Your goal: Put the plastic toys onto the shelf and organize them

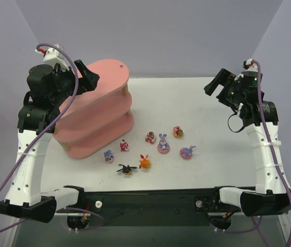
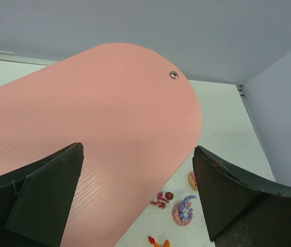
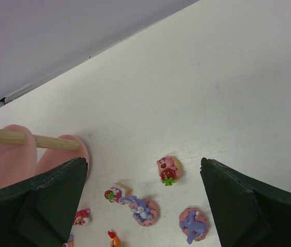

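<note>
The salmon-pink three-tier shelf with oval-ended boards [image 1: 101,103] stands upright on the left side of the white counter [image 1: 222,123]. In the top view its long axis runs diagonally from near-left to far-right. Its rounded far end, with a small metal screw [image 2: 173,75] in the top board, points toward the back wall. A pale wooden dowel [image 3: 27,138] between two boards shows in the right wrist view.

The eight small plastic toys sit in a loose cluster on the counter, right of the shelf's near end, none of them on the shelf.
- A blue long-eared bunny on a round pink base [image 1: 163,144] sits upright near the middle, its ears toward the back wall.
- A purple bunny on a pink base [image 1: 187,152] lies just to its right, stretched left to right.
- A pink bear figure with a red strawberry [image 1: 178,131] is farthest back.
- Two pink-red figures [image 1: 150,137] [image 1: 124,146] sit left of the blue bunny.
- A small blue-purple bunny [image 1: 108,155] is closest to the shelf.
- An orange figure [image 1: 144,162] and a black-and-yellow spiky figure [image 1: 127,169] lie nearest the arms, the spiky one spread left to right.

Any marks on the toys are too small to read.

The left hand [image 2: 138,149] hovers above the shelf's top board with its fingers spread wide, holding nothing. The right hand [image 3: 144,160] hangs over the far right of the counter, well apart from the toys, also spread wide and empty.
</note>
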Controlling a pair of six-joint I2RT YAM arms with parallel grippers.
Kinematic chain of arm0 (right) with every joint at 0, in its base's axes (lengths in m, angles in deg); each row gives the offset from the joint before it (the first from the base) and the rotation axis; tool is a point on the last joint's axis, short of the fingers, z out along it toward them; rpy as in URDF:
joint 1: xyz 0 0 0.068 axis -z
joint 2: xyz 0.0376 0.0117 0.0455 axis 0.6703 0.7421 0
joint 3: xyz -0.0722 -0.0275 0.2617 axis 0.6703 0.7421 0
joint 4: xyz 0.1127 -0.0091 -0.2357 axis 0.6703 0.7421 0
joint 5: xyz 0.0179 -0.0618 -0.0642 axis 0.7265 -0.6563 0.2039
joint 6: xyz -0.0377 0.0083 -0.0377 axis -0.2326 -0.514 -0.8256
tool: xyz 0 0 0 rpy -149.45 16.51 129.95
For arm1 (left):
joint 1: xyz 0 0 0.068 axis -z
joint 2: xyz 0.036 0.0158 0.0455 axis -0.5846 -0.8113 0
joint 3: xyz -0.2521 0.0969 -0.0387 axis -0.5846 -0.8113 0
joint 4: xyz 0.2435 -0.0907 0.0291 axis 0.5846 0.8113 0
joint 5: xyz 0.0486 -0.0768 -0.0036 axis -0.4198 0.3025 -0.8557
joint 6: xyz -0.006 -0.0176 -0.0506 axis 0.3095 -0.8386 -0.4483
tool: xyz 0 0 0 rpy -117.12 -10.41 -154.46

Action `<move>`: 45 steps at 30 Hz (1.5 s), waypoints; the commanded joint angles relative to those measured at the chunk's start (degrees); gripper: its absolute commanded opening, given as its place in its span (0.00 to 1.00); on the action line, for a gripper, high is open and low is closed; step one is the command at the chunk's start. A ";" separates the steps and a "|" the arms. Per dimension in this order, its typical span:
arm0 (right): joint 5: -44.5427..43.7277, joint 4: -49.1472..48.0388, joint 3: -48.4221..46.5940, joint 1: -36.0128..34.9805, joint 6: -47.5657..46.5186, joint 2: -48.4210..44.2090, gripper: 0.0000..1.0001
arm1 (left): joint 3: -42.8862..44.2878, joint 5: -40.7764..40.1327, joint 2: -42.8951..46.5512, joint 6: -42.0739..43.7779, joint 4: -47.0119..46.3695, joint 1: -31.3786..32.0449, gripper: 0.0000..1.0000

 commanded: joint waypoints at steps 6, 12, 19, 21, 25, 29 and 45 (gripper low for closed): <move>0.78 2.17 3.97 -0.11 -0.89 -5.13 1.00 | -1.04 7.14 2.41 -1.19 -3.09 -0.57 0.97; -0.27 5.24 5.03 0.06 -1.07 -6.71 1.00 | -4.04 8.56 6.10 -15.33 -7.48 1.18 0.97; 4.11 6.48 6.60 0.06 -3.52 -9.52 1.00 | -1.31 11.27 3.47 -10.61 -9.58 8.83 0.97; 6.48 6.48 7.57 0.06 -4.14 -10.49 1.00 | -0.96 16.46 2.16 -8.15 -10.12 9.53 0.97; 11.23 6.57 11.25 -0.29 -5.72 -11.28 1.00 | -5.94 24.53 0.31 -7.34 -13.53 9.53 0.97; 12.04 6.57 14.25 -5.89 -9.06 -11.98 1.00 | -12.64 32.37 -0.75 -16.28 -21.79 9.53 0.97; -6.25 -3.01 25.76 -36.06 -8.37 -3.29 0.90 | -0.80 21.83 -3.03 -3.48 -8.99 13.05 0.97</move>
